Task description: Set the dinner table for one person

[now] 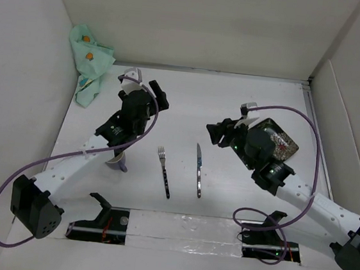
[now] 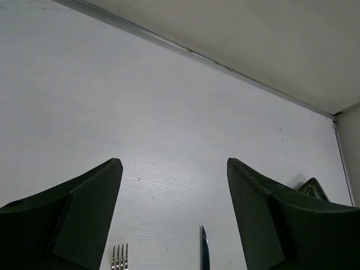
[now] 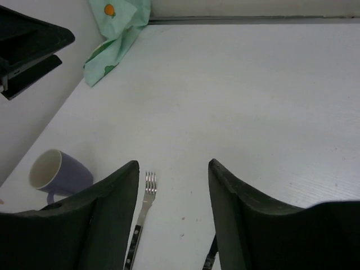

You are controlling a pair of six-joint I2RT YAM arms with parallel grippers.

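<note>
On the white dinner table (image 1: pixel 235 96) a fork (image 1: pixel 164 171) and a knife (image 1: pixel 198 169) lie side by side near the middle, tips pointing to the far side. A purple mug (image 1: pixel 118 162) stands left of the fork, half under the left arm. A dark plate (image 1: pixel 281 140) sits at the right, partly covered by the right arm. My left gripper (image 1: pixel 161 94) hovers open over the far left part of the table, nothing between its fingers (image 2: pixel 98 191). Open and holding nothing as well, my right gripper (image 1: pixel 219 132) hangs right of the knife.
A crumpled mint-green printed cloth (image 1: pixel 90 61) lies in the far left corner against the wall. White walls close in the table on three sides. Purple cables loop from both arms. In the right wrist view the mug (image 3: pixel 59 171), the fork (image 3: pixel 143 208) and the cloth (image 3: pixel 118 34) show.
</note>
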